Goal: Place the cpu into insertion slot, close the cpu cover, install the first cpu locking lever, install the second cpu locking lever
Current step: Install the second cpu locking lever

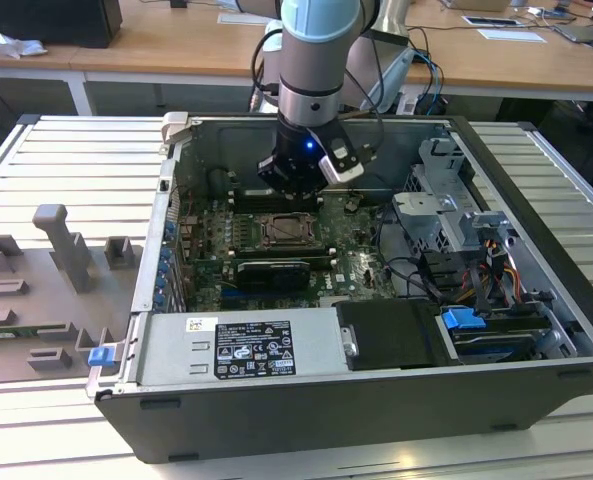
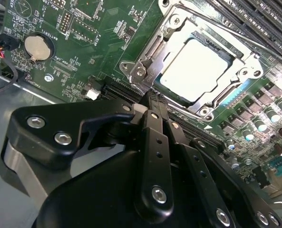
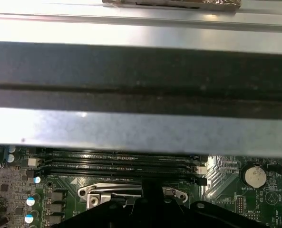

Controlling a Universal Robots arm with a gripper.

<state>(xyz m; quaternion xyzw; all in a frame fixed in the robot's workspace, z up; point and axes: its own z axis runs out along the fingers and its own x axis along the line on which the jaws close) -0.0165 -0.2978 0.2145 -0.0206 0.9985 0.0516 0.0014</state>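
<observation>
1. Pale silver-beige, the cpu [image 2: 196, 66] lay flat inside the insertion slot [image 2: 175, 93], so the first step looked done from where I stood.
2. Silvery metal framed it: the cpu cover [image 2: 205, 102] appeared to be folded down around the chip, its window leaving the face bare, which I judged to be the second step finished as well.
3. One thin locking lever [image 2: 236, 35] ran along the far edge of the socket; whether it was latched I could not tell, and the levers seemed to be the work left.
4. Black and closed tight, the gripper [image 2: 151, 97] had its fingertips pressed together on nothing, the tips hovering above the board by the memory slots beside the socket.
5. Green circuit board [image 2: 91, 42] spread around the socket, with a coin battery [image 2: 39, 46] well apart to one side and the long black memory slots [image 3: 117, 164] running just beside the socket.
6. In the exterior view the arm [image 1: 314, 60] came straight down into the open computer case [image 1: 396, 395], whose walls ringed the board; room above was free, but sideways the drive cage [image 1: 446, 215] on the exterior view's right and the power supply [image 1: 241, 345] at the front hemmed it in.
</observation>
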